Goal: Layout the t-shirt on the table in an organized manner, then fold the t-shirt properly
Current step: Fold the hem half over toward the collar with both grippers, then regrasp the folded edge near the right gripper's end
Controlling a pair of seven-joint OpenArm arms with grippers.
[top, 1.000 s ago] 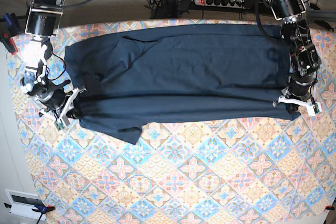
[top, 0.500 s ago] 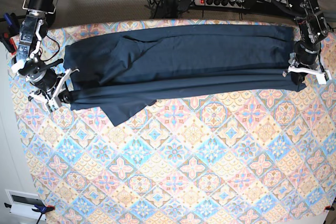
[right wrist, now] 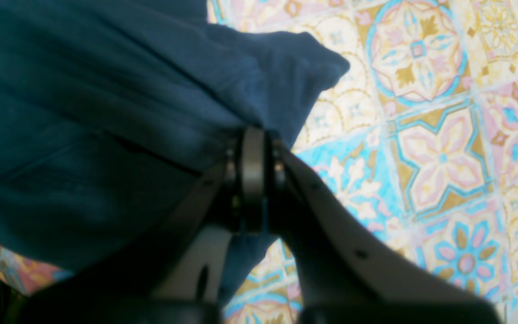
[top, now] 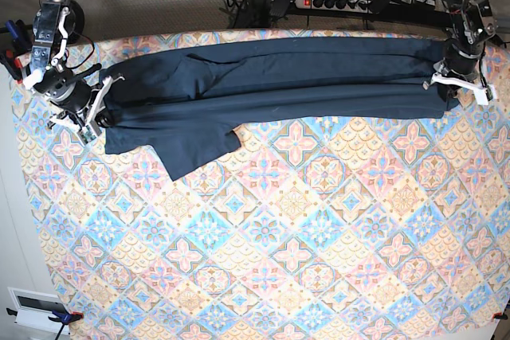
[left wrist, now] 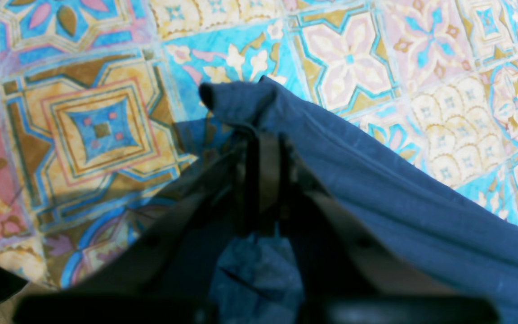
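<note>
t-shirt (top: 271,89): stretched as a long dark band across the far side of the table, spanning roughly 10 to 2 o'clock in the base view; one sleeve flap hangs toward 8 o'clock.
left gripper (top: 456,84): jaws pinched together on the t-shirt's edge at about 2 o'clock; the wrist view shows cloth bunched at the tips.
right gripper (top: 89,115): jaws clamped on the t-shirt at about 10 o'clock, fabric draped over the fingers.
why held so: both ends gripped and pulled apart, probably to keep the cloth taut so a lengthwise fold lies flat and even.
table (top: 319,244): covered in pastel diamond floral tiles, mostly bare from 3 through 9 o'clock.
room: cables and a power strip (top: 339,1) beyond the far edge at 12 o'clock.
</note>
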